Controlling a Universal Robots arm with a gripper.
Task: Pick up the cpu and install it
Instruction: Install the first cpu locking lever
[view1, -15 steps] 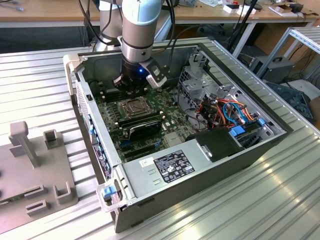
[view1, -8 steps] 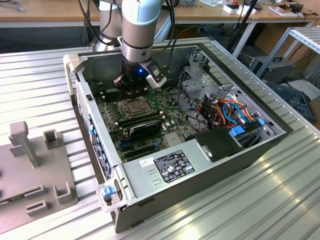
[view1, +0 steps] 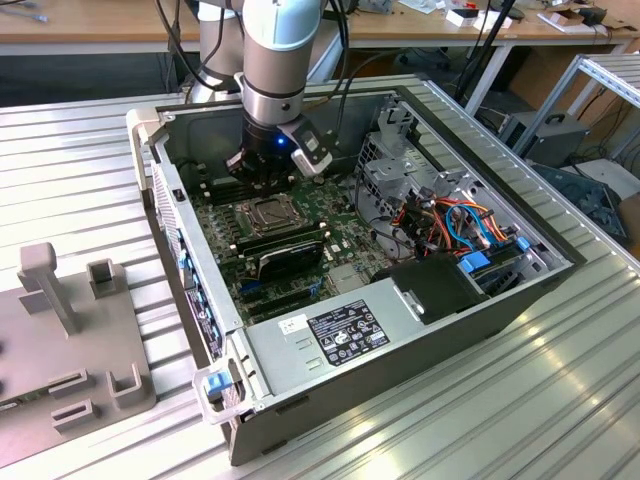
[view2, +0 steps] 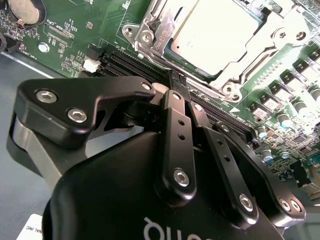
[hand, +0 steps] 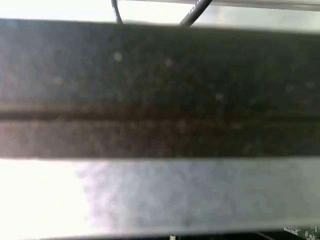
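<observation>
Since the small, flat, silvery-grey square cpu (view2: 216, 31) already sits inside the dark socket with its shiny metal frame (view2: 150, 30) on the green motherboard (view2: 65, 40), this looks like the seating part of the job more than the pickup. In the second wrist view the black pincer (view2: 178, 80) hangs just beside the socket frame's edge, over the dark memory slots, with its two slim fingers drawn together and nothing between them, so I'd call it closed and empty. In the exterior view the arm's wrist (view1: 272, 150) is low inside the open grey computer case (view1: 400, 340) on the ribbed metal bench (view1: 520, 400), right by the socket. My guess on handling: the chip is light, stiff and thin, so weight is no issue, but the metal face is slick and the contact side is easy to damage. I'd only ever take it by two opposite edges, kept flat and never tilted, with gentle squeeze. Pressing down on it or dragging it sideways in the socket seems the risky bit. I can't tell if the frame is latched.
</observation>
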